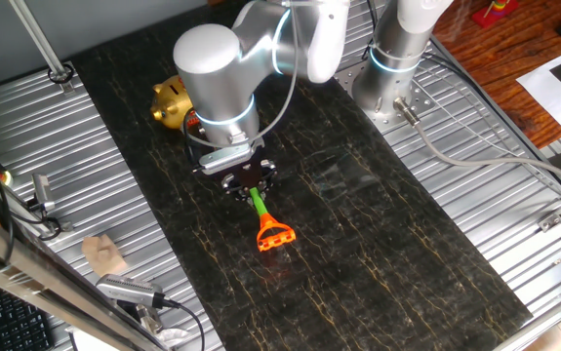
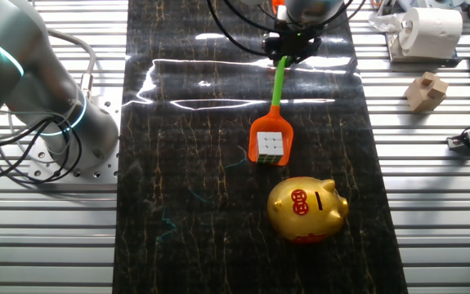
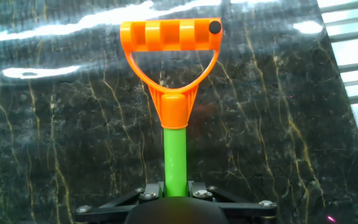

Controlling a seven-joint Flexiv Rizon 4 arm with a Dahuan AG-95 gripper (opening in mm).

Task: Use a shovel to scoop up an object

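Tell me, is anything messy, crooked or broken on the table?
Nothing stands out. The cube sits neatly on the orange blade of the shovel, the pincer holds the green shaft, and the gold piggy bank stands upright just beside the blade. Nothing looks spilled or damaged.

Shovel (image 2: 271, 114): plastic toy w/ orange scoop blade, thin green shaft, orange D-loop handle (image 3: 171, 37). It's held lengthwise above the dark worktop (image 2: 185, 204), roughly mid-width, shaft running w/ the long edges. In the hand view the shaft is pointing straight up the frame, loop handle at the far end, one small black dot on the grip bar.

Object (image 2: 270, 144): small Rubik's-style cube, white squares on top, yellowish squares along its lower side. It's sitting on the blade, inside the blade's outline, upright, not tilted.
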